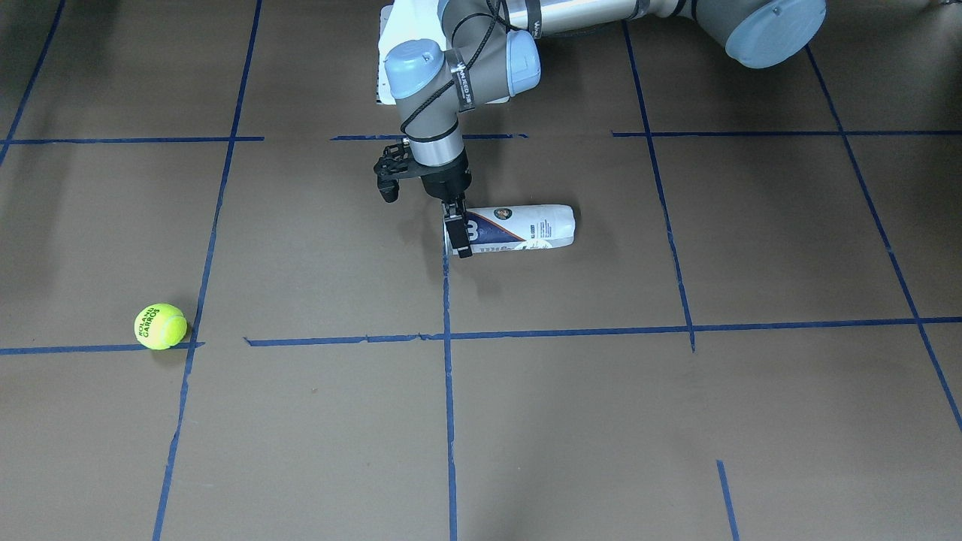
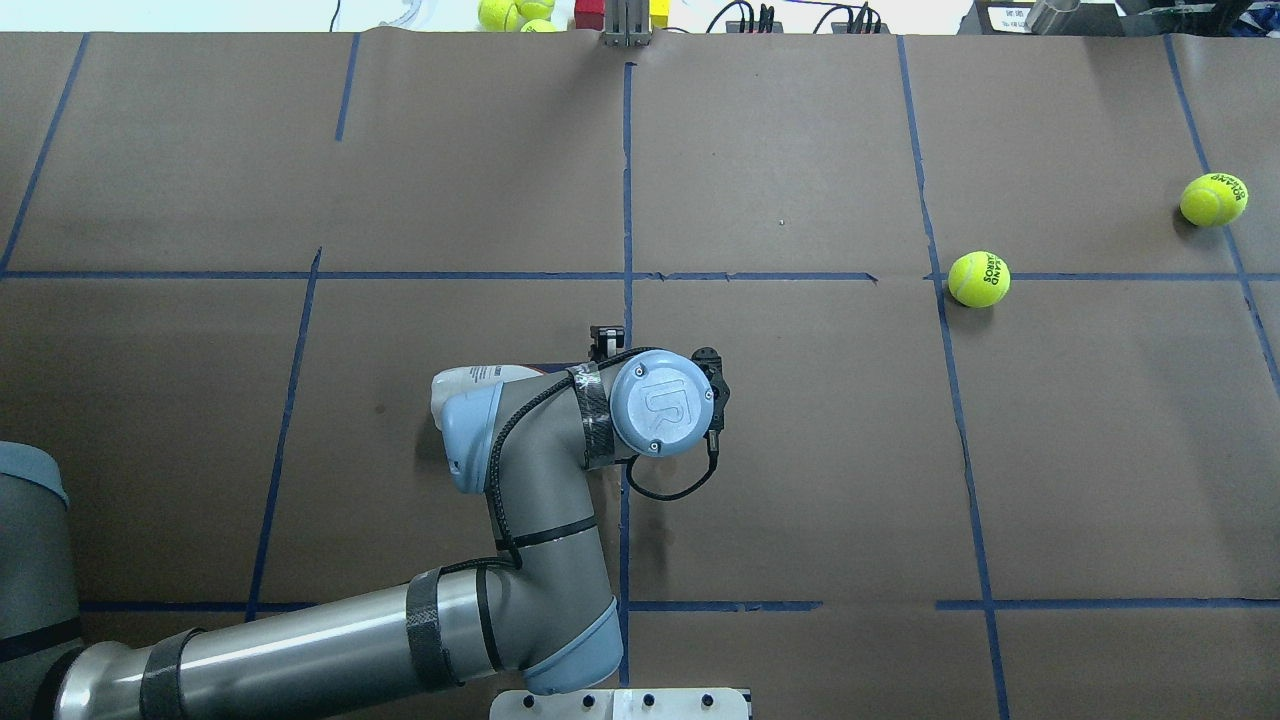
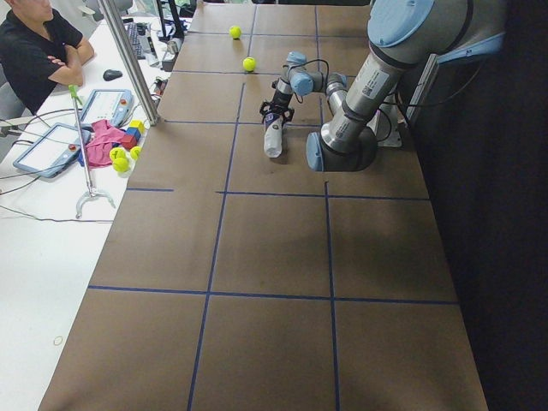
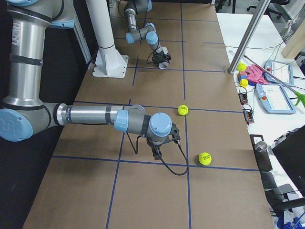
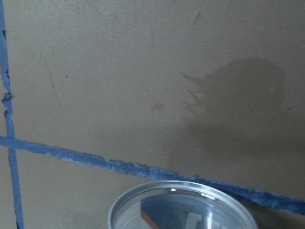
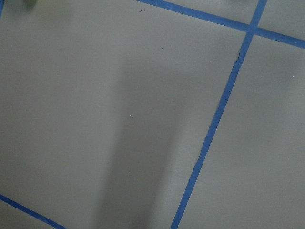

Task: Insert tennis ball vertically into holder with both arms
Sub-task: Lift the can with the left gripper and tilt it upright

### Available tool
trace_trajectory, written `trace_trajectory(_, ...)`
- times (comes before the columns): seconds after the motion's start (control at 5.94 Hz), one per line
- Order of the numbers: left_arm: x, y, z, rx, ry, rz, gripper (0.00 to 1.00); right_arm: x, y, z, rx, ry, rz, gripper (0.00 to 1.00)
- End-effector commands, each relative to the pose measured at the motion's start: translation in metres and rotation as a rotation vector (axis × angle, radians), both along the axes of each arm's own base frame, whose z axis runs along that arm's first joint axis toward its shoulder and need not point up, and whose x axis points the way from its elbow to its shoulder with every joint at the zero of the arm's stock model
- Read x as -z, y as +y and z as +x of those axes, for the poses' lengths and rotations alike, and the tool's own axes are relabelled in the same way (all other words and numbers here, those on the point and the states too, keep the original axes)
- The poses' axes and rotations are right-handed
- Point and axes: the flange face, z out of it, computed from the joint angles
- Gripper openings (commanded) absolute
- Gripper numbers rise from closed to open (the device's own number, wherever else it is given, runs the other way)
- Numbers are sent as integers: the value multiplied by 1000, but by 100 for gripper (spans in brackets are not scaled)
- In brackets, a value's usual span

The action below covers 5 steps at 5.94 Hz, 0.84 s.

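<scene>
A: Holder status?

B: The holder (image 1: 526, 229) lies on its side on the desk (image 1: 676, 421). My left gripper (image 1: 457, 237) has its jaws astride it at the open mouth; only around it, not clamped.

A: Tennis ball?

B: The tennis ball (image 1: 160, 326) sits on the desk, well apart, nearer my right gripper (image 4: 156, 152), whose jaws are open. My judgement: clamp firmly, tip slowly onto the closed end, mouth up.

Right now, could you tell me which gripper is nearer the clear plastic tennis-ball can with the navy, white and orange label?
Left. The left gripper is at the open end of the can lying on its side; the right gripper hangs far off.
</scene>
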Motion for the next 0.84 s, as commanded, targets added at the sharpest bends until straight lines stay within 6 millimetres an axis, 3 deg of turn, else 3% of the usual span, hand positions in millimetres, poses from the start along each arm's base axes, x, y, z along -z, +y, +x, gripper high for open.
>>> trace_trajectory(0.0,-7,0,-1,-4,-13,-3,77,1,0,0,-1,-1,3,100)
trace_trajectory(0.34,15,5,-12,-6,40,14,75,3,0,0,0,-1,5,100)
trace_trajectory(0.67,83,14,-73,22,230,73,75,12,-3,0,-3,-2,22,100)
